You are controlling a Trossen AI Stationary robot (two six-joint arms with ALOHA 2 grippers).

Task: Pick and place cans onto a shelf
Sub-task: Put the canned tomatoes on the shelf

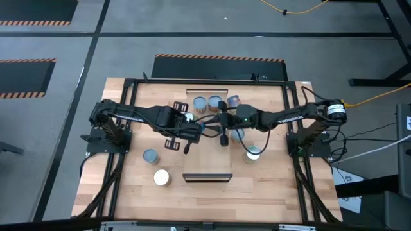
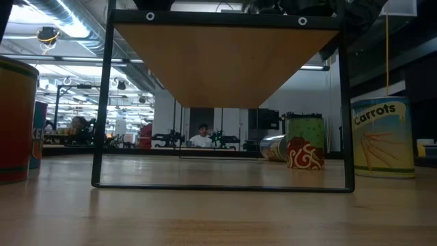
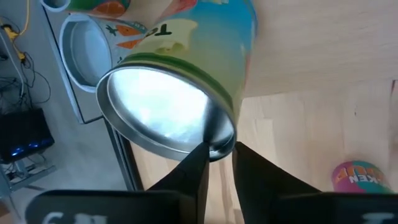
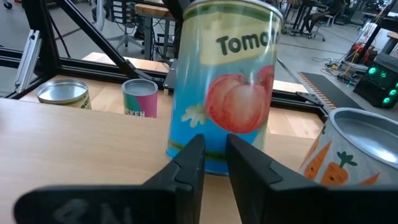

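Observation:
A tomato can with a blue and green label stands upright on the light-wood shelf, which runs from the table's far side to its near side at mid-table. My left gripper is over the can and shut on its top. My right gripper is level before the can's lower wall, its fingers almost together with nothing between them. A carrot can stands on the shelf beside it. Two cans rest at the shelf's far end. In the high view both grippers hide the tomato can. My left gripper pinches the tomato can's top rim between its two fingers, one on the silver lid and one outside on the wall. The fingers come from above, slanting down. The can stands upright with its base on the shelf. My right gripper: whether its fingertips touch the can's lower wall, I cannot tell.
Loose cans stand on the table: two at the near left and two at the right. A pink can is one of those at the left, and a can lying on its side is farther along, on the table right of the shelf. The shelf's black frame stands around it.

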